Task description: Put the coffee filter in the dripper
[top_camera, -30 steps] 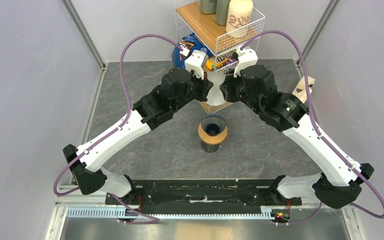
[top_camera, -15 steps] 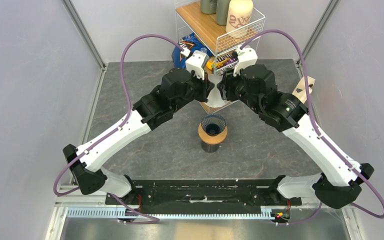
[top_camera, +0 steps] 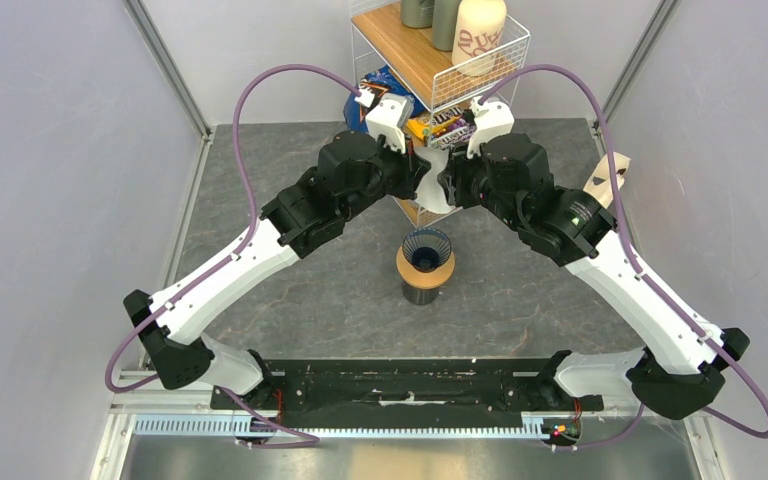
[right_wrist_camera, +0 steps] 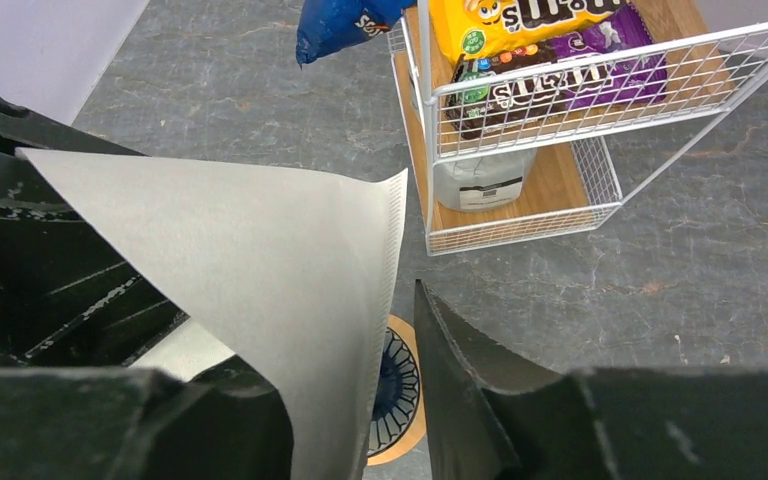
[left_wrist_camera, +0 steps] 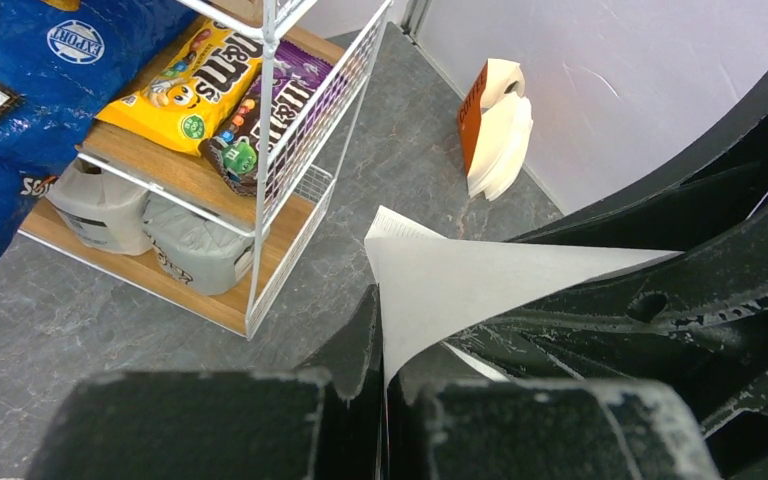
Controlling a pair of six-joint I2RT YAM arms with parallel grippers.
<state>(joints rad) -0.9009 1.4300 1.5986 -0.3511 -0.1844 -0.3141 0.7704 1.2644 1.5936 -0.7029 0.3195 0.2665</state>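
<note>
While the left gripper [left_wrist_camera: 382, 345] keeps its jaws clamped on one edge of the coffee filter [left_wrist_camera: 480, 280], holding the white paper aloft just above the centre of the top view, the right gripper [right_wrist_camera: 352, 360] meets it with jaws apart. The paper lies against one finger, with a gap beside the other. Below them in that view, the dripper [top_camera: 426, 247] sits apart from the paper, in a wooden ring [top_camera: 447, 266] on a dark cup [top_camera: 421, 294] on the worktop [top_camera: 340, 300].
</note>
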